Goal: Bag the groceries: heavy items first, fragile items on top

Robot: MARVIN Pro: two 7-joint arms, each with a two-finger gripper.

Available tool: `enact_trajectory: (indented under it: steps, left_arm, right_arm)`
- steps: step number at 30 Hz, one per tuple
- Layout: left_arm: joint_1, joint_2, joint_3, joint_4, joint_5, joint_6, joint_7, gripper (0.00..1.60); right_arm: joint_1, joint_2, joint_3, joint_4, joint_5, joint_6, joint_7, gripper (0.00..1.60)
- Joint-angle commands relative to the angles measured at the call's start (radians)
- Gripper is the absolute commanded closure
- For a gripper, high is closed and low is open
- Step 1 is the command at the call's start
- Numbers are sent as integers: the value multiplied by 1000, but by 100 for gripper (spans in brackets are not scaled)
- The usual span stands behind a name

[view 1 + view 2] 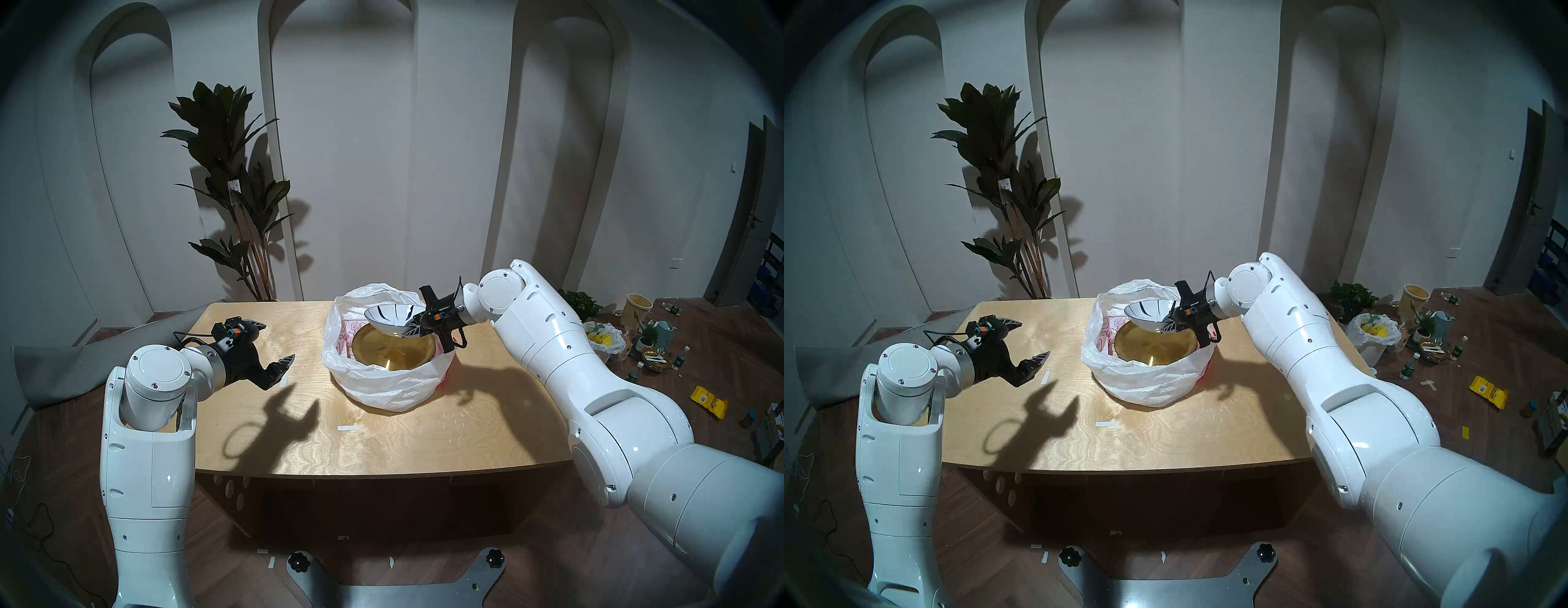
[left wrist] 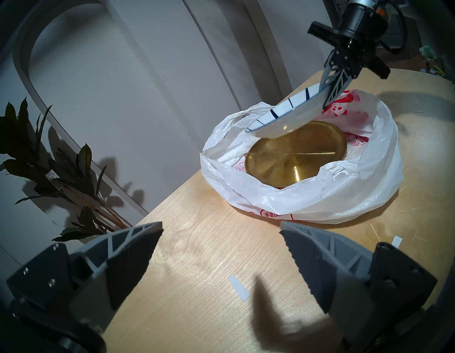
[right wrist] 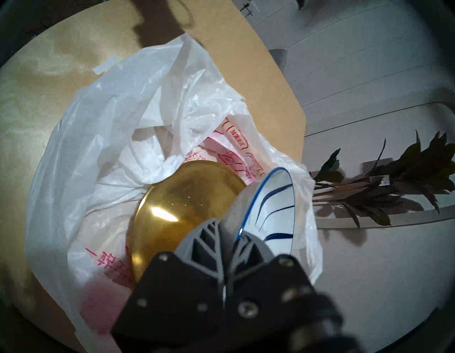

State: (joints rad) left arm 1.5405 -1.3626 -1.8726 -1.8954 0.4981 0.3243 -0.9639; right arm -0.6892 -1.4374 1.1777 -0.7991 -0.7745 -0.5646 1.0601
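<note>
The white plastic bag (image 1: 384, 384) sits open on the far right-of-centre part of the wooden table (image 1: 382, 441), its crinkled walls rolled down into a low ring with red print showing on the inner side. Flat at its bottom lies the gold metal tray (image 1: 392, 350), filling most of the floor of the bag and partly covered by the near wall. Above the tray, over the far right part of the opening, the white striped plate (image 1: 390, 320) hangs tilted, its lower edge clear of the tray in the left wrist view. The right gripper (image 1: 418, 326) is clamped on the plate's right rim, one finger above and one below, fingers pinched close together. The bag's far wall rises behind the plate and its right wall stands just beside the gripper body, so the room around the plate is tight on those two sides and open toward the left and near side. The left gripper (image 1: 275, 346) hovers over the left part of the table, well apart from the bag, with fingers spread wide and nothing between them. Bare tabletop lies between it and the bag, marked only by small strips of white tape (image 1: 347, 427). A tall potted plant (image 1: 237, 187) stands against the wall beyond the table's far left edge.
</note>
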Motion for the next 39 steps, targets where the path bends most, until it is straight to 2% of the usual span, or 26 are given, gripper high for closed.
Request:
enact_trajectory:
  steps: [1,9,23,24,25,33,39]
  left_arm:
    - [-8,-1,2,-15,-1,0,2,0]
    - [-8,0,2,-14,-1,-1,2,0]
    - [-8,0,3,-14,-3,-1,2,0]
    - [-8,0,3,-14,-3,-1,2,0]
    - [-8,0,3,-14,-3,-1,3,0]
    - [-8,1,3,-14,-3,0,3,0]
    - [-8,1,3,-13,-4,-1,3,0]
  right_arm:
    - [75,-85,-12,60,-28,19,-79,160]
    - [114,-134,-40,201,-82,47,-167,160]
    - [194,-184,-63,347,-138,77,-254,160]
    - [200,-183,-62,354,-140,73,-258,85]
    - [205,-182,-61,360,-142,71,-261,0]
    - [248,-171,-50,398,-153,46,-290,0]
    - [283,-164,6,376,-117,31,-314,0]
